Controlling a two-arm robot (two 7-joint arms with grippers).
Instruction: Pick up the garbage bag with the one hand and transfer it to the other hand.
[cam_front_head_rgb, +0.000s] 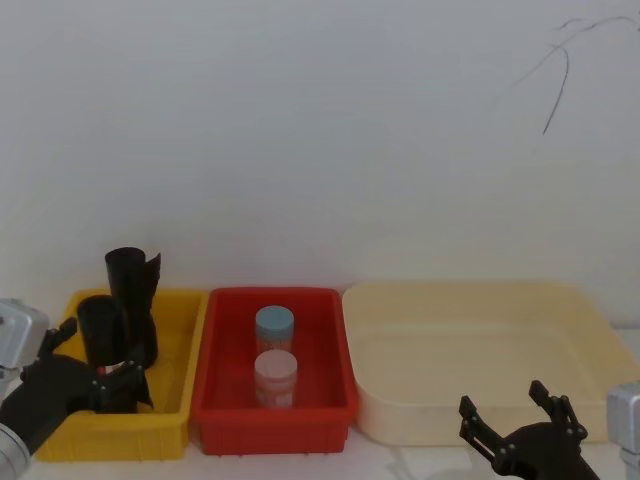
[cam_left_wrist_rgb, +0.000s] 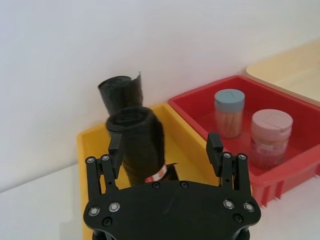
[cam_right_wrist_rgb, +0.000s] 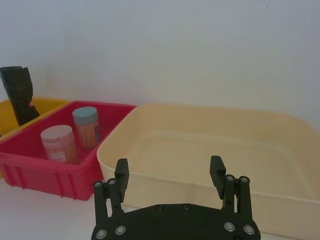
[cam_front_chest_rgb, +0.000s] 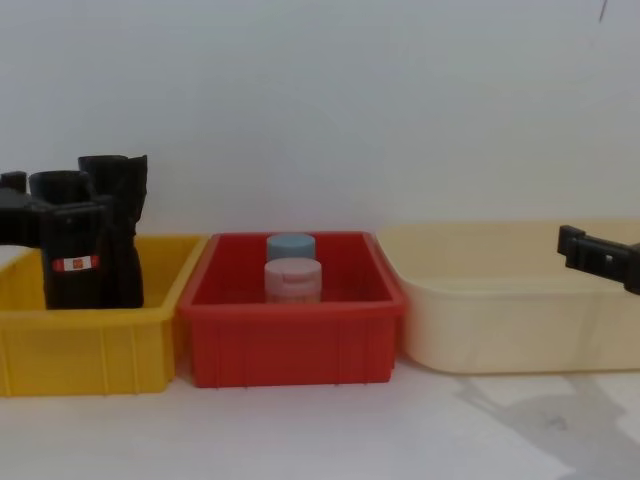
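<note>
Left gripper (cam_left_wrist_rgb: 165, 143), base of garbage bag (cam_left_wrist_rgb: 141, 140) hidden

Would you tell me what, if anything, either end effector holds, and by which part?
Nothing is held yet. The open left end effector straddles the garbage bag high up without clamping it; the right end effector is open and empty.

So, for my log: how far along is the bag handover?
Done: left gripper straddles the garbage bag, fingers open. In hand: the grasp, not yet closed; the bag stands in the yellow bin. Left: lift, then pass to the open right gripper by the cream bin.
</note>
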